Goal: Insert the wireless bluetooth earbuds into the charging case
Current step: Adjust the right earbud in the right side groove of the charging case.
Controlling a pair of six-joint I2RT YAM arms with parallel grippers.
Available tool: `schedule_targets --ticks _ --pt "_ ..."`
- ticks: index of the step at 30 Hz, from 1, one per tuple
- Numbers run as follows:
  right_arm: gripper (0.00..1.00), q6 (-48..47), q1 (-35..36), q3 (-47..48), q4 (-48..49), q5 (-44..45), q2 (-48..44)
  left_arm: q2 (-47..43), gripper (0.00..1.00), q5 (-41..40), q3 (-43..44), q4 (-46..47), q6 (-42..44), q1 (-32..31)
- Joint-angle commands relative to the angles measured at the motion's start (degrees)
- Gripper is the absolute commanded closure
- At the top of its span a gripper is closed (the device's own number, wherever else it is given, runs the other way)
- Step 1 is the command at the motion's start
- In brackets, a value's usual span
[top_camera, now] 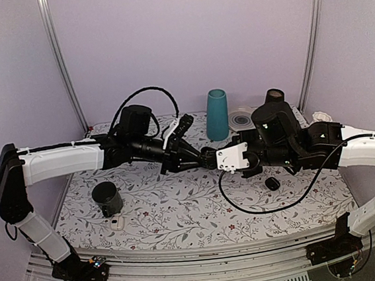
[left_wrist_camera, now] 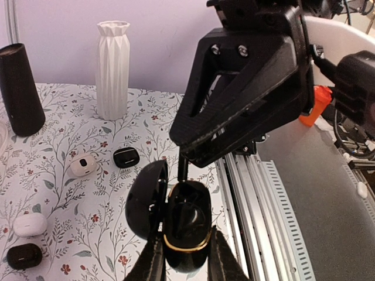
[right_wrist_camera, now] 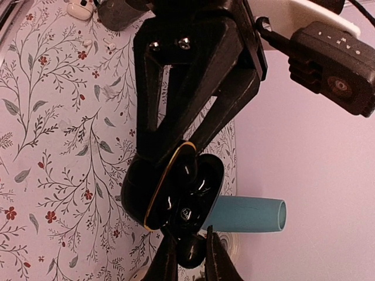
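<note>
Midair, L tool (left_wrist_camera: 187,261) holds case (left_wrist_camera: 186,225), R tool (right_wrist_camera: 190,260) earbud (right_wrist_camera: 191,248).

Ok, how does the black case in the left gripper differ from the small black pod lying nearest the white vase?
The charging case stands open, lid swung back; the black pod is closed. The left gripper holds the case in the air; the pod lies on the floral cloth, untouched. The case shows a gold rim; the pod shows none. Both are glossy black and rounded.
</note>
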Motion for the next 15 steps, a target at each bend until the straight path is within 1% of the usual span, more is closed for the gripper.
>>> schedule_targets --ticks 1,15 --pt "0.98 0.04 0.48 -0.70 -0.23 -2.85 -0.08 -0.73 1.00 0.06 1.02 4.63 -0.43 -0.53" --pt "0.97 0.35 0.43 -1.79 -0.39 -4.05 -1.06 -0.52 1.00 -1.44 0.76 6.92 -0.99 -1.09"
